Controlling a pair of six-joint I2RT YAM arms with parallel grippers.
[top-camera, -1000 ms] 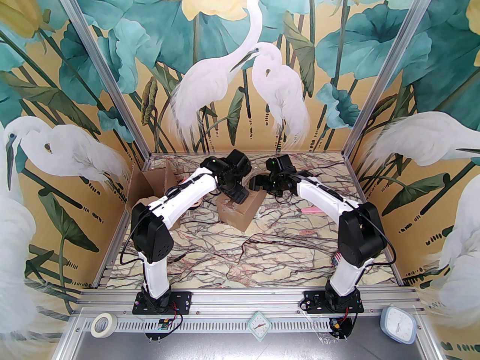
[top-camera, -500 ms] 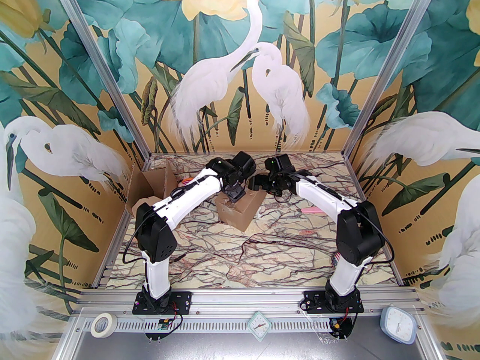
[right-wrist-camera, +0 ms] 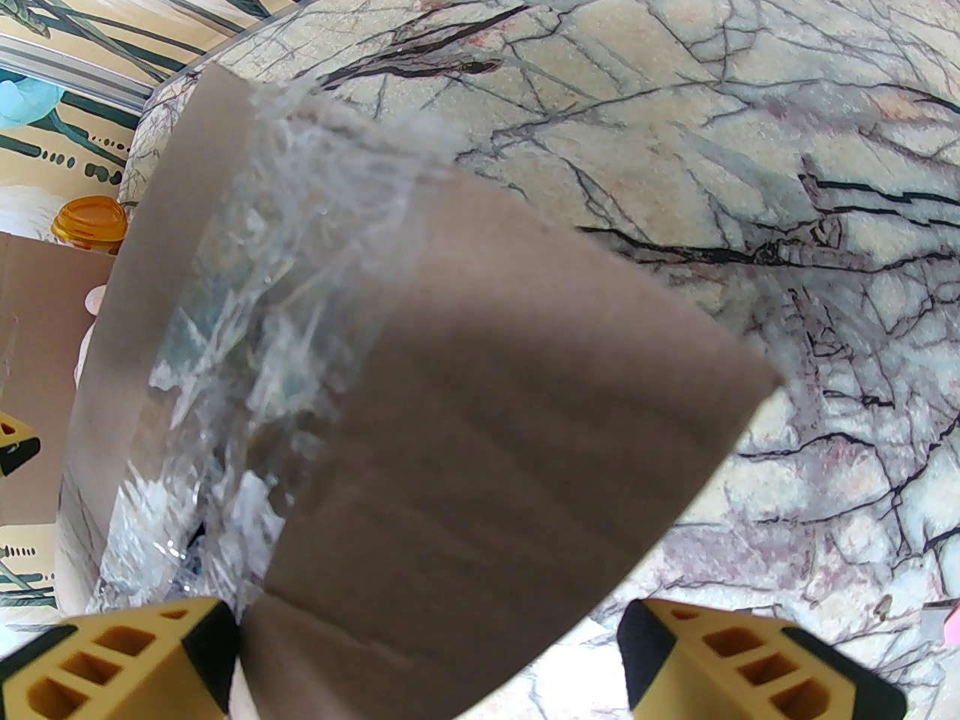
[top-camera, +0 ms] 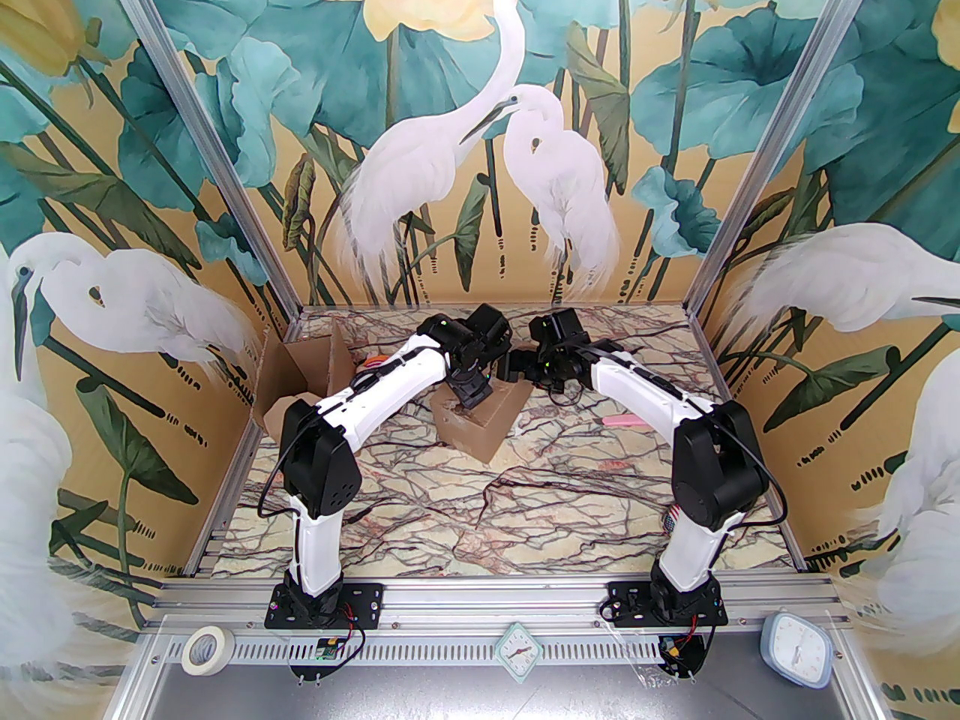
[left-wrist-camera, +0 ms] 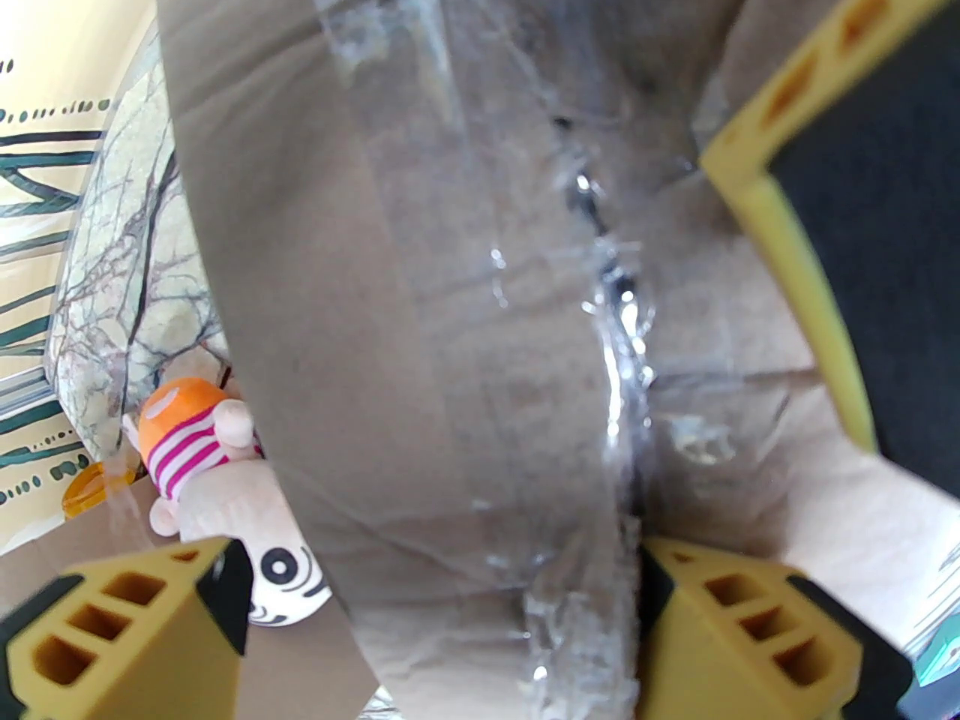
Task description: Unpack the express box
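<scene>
The express box (top-camera: 480, 428) is a small brown cardboard carton sealed with crinkled clear tape, standing mid-table toward the back. My left gripper (top-camera: 469, 394) is at its top, open. In the left wrist view its right yellow finger is pushed into the taped seam of the box (left-wrist-camera: 375, 289), with the box's flap between the fingers. My right gripper (top-camera: 514, 366) is at the box's far right corner, open. A cardboard corner of the box (right-wrist-camera: 487, 439) lies between its spread fingers (right-wrist-camera: 750, 657).
An opened cardboard carton (top-camera: 300, 372) stands at the back left. A plush toy (left-wrist-camera: 210, 477) with an orange cap and pink stripes lies beside the box, near an orange-lidded bottle (right-wrist-camera: 86, 222). A pink object (top-camera: 626, 421) lies to the right on the marble table (top-camera: 487, 507).
My left arm has swung right and its gripper has turned and settled closer onto the box top. The right arm and the box have stayed put.
</scene>
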